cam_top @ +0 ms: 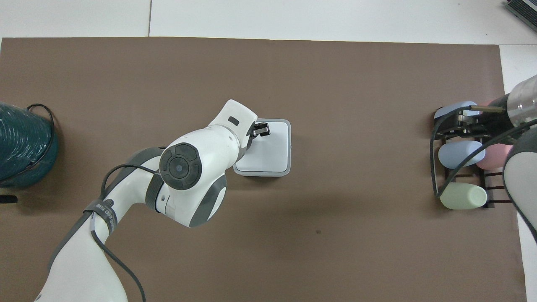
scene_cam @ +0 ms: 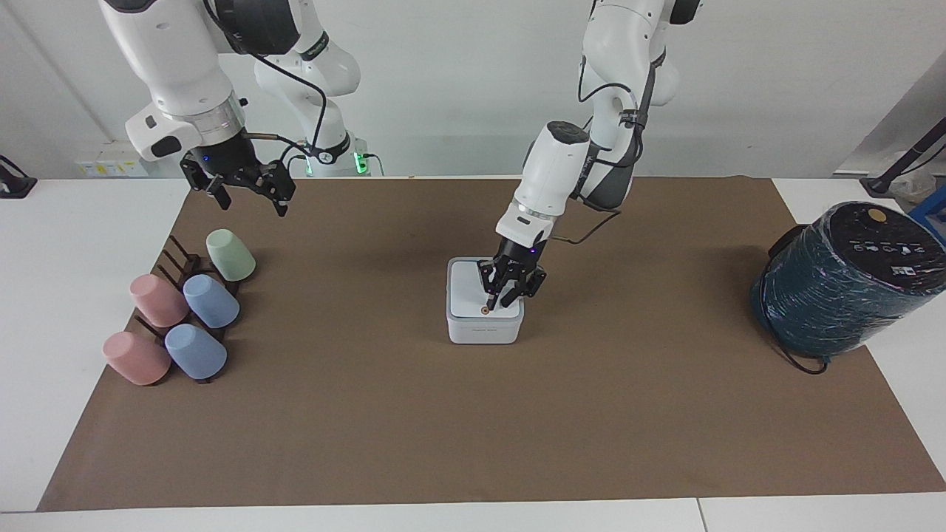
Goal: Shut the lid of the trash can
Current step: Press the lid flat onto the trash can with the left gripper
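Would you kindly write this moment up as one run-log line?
left gripper: pressing on lid | lid: flat on trash can, contents hidden | right gripper: waiting above cup rack

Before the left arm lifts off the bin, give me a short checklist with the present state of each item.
1. lid lying flat on the trash can: ok, no contents show in either view.
2. Lid fully seated or latched: cannot tell.
3. left gripper on the lid, by its orange dot: ok.
4. Left gripper holding nothing: ok.
5. Trash can upright on the brown mat: ok.
6. right gripper waiting over the cup rack, away from the bin: ok.
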You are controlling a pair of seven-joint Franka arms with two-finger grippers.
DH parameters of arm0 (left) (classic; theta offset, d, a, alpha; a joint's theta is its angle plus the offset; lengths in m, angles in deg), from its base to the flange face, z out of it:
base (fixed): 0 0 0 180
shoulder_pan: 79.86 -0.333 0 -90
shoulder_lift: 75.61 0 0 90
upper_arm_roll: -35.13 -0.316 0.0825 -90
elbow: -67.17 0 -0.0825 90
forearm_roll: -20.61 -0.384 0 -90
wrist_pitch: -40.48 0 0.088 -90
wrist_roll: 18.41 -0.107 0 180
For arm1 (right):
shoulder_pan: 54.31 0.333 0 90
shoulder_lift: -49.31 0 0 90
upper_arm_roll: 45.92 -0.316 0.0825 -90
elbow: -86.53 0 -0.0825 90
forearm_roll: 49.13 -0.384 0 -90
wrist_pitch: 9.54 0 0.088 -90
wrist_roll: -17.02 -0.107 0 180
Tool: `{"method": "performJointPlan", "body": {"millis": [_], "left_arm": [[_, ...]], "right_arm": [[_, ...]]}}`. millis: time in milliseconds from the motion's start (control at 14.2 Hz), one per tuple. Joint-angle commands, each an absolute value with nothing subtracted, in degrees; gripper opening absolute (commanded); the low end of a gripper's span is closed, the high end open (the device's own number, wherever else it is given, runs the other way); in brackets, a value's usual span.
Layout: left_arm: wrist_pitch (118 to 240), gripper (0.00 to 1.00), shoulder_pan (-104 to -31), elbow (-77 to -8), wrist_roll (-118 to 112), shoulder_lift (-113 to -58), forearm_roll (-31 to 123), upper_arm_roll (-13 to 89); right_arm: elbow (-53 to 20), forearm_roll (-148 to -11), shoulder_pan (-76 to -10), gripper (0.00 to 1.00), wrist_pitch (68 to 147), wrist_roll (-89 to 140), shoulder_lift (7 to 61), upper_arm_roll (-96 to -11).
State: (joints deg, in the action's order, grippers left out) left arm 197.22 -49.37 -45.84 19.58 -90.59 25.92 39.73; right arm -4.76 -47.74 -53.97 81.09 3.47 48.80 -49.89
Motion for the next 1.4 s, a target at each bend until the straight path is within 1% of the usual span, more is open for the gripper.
{"method": "performJointPlan", "body": {"millis": [0,140,281,491,702,912,1333], "left_arm": [[200.0,0.23,-48.48,-44.97,19.91,-94.67,26.41,39.61],[199.74,0.1,-48.57,-44.63,19.74,-94.77,26.23,39.61],[198.6,0.02,-48.66,-43.13,19.65,-94.94,26.23,39.61],[196.59,0.01,-48.92,-42.34,19.56,-94.86,25.88,39.61],[191.84,0.0,-49.19,-39.44,19.56,-95.03,25.79,39.61],[191.74,0.0,-49.19,-39.0,19.65,-95.12,25.79,39.61],[188.32,0.0,-49.1,-33.91,20.0,-96.88,26.32,39.61]], "right_arm": [[-5.58,-48.08,-54.74,1.0,81.6,4.8,49.4,-50.32],[-5.58,-48.08,-54.74,1.0,81.6,4.8,49.4,-50.32],[-5.58,-48.08,-54.74,1.0,81.6,4.8,49.4,-50.32],[-5.58,-48.08,-54.74,1.0,81.6,4.8,49.4,-50.32],[-5.58,-48.08,-54.74,1.0,81.6,4.8,49.4,-50.32],[-5.58,-48.08,-54.74,1.0,81.6,4.8,49.4,-50.32],[-5.58,-48.08,-54.74,1.0,81.6,4.8,49.4,-50.32]]}}
